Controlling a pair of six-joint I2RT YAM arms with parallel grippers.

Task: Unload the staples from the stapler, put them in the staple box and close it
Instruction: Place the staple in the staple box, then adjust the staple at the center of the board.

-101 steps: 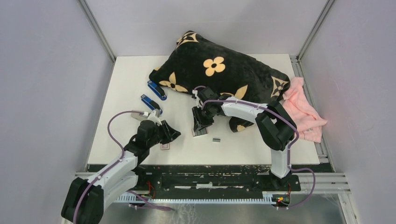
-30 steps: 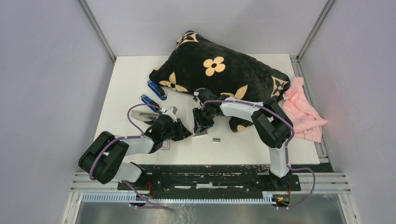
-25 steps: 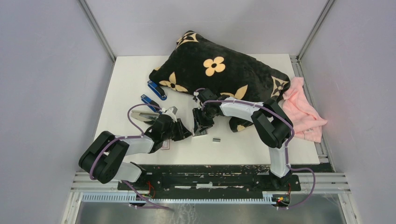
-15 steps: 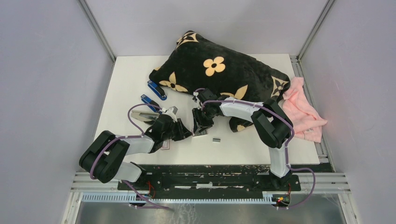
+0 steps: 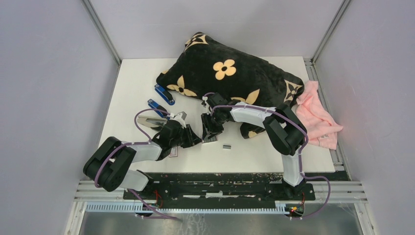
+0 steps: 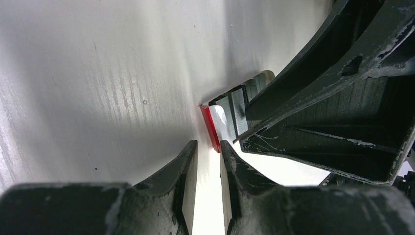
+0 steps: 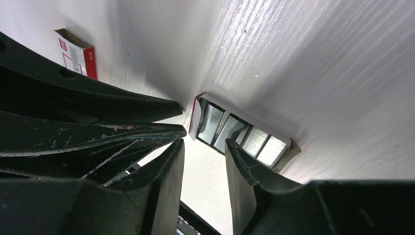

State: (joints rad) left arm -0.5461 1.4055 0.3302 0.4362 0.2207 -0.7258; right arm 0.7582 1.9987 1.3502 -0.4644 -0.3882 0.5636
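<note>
The silver-grey stapler (image 5: 148, 121) lies left of my left arm, partly behind its cable. Blocks of shiny grey staples (image 7: 242, 133) sit in a small open red-and-white tray (image 7: 196, 116) on the table. One loose staple block (image 5: 226, 146) lies right of the tray. My right gripper (image 5: 211, 131) is open, its tips (image 7: 204, 147) down at the tray's near edge with nothing between them. My left gripper (image 5: 190, 138) is just left of it, its jaws a narrow gap apart and empty (image 6: 209, 147), tips at the tray's red edge (image 6: 211, 128).
Two blue staplers (image 5: 164, 94) (image 5: 158, 108) lie behind the left arm. A small red-and-white box (image 7: 76, 53) lies near the left gripper. A black flowered pillow (image 5: 225, 73) fills the back of the table, and a pink cloth (image 5: 318, 115) lies at the right edge.
Since 3.4 s ago my left arm has swung right, bringing its gripper up beside the right gripper. Over the last second nothing has visibly moved.
</note>
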